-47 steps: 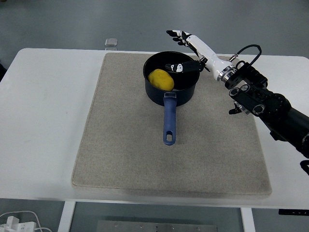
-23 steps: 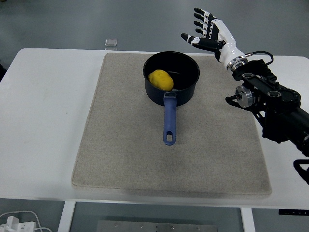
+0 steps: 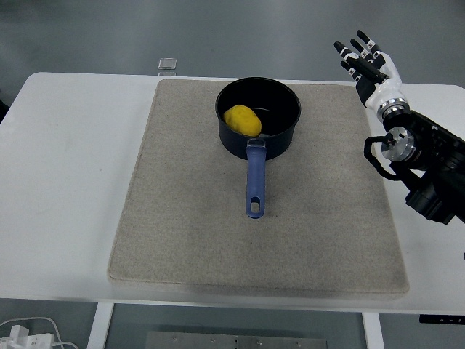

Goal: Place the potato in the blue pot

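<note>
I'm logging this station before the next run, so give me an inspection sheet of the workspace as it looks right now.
Surface: white table with a beige mat laid flat.
Job's things: potato lies inside the blue pot, handle toward the near edge.
Clutter: small clear square object at the far edge.
Hands: right hand open, raised, holding nothing; left not seen.
Cables: black loop on the right arm; white cables on the floor.
Surroundings: grey floor.

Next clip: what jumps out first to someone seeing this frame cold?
The yellow potato lying inside the blue pot, at the far middle of the grey mat, its handle pointing toward the near edge. Next, the right hand raised at the far right, fingers spread, holding nothing.
</note>
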